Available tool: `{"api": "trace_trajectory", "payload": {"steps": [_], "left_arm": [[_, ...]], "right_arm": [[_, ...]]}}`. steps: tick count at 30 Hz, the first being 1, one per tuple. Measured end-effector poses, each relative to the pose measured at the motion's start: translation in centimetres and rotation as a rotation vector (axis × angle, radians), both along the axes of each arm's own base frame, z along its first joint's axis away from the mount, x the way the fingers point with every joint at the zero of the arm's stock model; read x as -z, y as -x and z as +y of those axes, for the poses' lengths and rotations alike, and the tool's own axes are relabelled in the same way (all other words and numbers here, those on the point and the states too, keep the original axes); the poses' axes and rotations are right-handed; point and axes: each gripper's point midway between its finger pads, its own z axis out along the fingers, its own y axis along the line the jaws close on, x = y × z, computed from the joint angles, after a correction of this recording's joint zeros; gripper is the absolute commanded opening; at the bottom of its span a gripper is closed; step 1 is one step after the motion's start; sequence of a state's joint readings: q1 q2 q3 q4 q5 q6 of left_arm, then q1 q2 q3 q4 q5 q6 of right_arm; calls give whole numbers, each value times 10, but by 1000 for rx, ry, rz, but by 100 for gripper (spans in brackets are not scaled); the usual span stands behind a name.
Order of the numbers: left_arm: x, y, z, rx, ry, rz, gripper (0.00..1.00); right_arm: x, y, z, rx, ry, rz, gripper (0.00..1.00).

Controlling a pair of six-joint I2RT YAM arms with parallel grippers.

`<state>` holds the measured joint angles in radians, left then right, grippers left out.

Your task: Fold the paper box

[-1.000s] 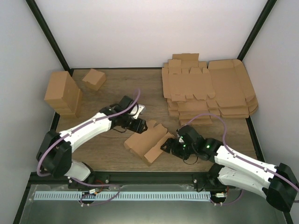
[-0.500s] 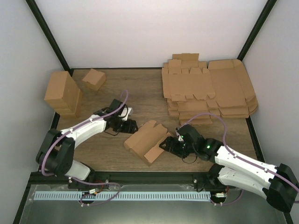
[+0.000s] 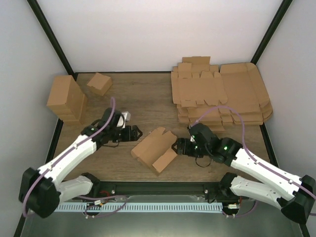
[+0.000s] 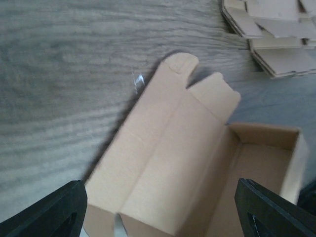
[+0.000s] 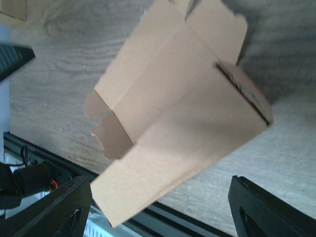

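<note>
The paper box (image 3: 154, 148) lies partly folded on the wooden table near its front middle, with one open end and loose tabs. In the left wrist view the box (image 4: 173, 158) fills the space ahead, its open tray end at the right. In the right wrist view the box (image 5: 182, 113) shows a closed long side and tabs at the left. My left gripper (image 3: 138, 133) is open just left of the box, its fingers wide apart (image 4: 160, 215). My right gripper (image 3: 177, 147) is open at the box's right edge, its fingers also wide apart (image 5: 160, 207). Neither holds anything.
A stack of flat die-cut sheets (image 3: 217, 94) lies at the back right. A tall brown cardboard block (image 3: 65, 98) and a small folded carton (image 3: 99, 83) stand at the back left. The black frame rail (image 3: 148, 187) runs along the front edge.
My left gripper has drawn back to the left, away from the box's top edge. My right gripper has shifted slightly up along the box's right side. The box has stayed in place.
</note>
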<state>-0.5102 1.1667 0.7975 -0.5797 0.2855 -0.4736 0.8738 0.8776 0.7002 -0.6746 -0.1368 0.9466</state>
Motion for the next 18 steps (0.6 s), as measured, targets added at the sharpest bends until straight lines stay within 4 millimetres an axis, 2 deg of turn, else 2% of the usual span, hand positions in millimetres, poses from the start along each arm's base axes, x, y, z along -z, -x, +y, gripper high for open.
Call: {"api": "trace_trajectory", "payload": {"steps": [2,5,8,12,15,18], "left_arm": [[-6,13,1,-37,66,22,82],[0,41,0,-91,148,103,81],[-2,63,-7,-126,212,162,82],[-8,78,-17,-184,283,220,77],[4,95,-26,-220,296,304,69],[21,109,-30,-272,282,377,67]], "right_arm": [[-15,-9,0,-13,32,-52,75],[-37,-27,9,-58,92,-136,71],[-53,-56,23,-115,147,-197,71],[-41,-100,22,-147,182,-198,72],[-25,-120,17,-181,206,-172,72],[-18,-132,24,-233,214,-169,72]]}}
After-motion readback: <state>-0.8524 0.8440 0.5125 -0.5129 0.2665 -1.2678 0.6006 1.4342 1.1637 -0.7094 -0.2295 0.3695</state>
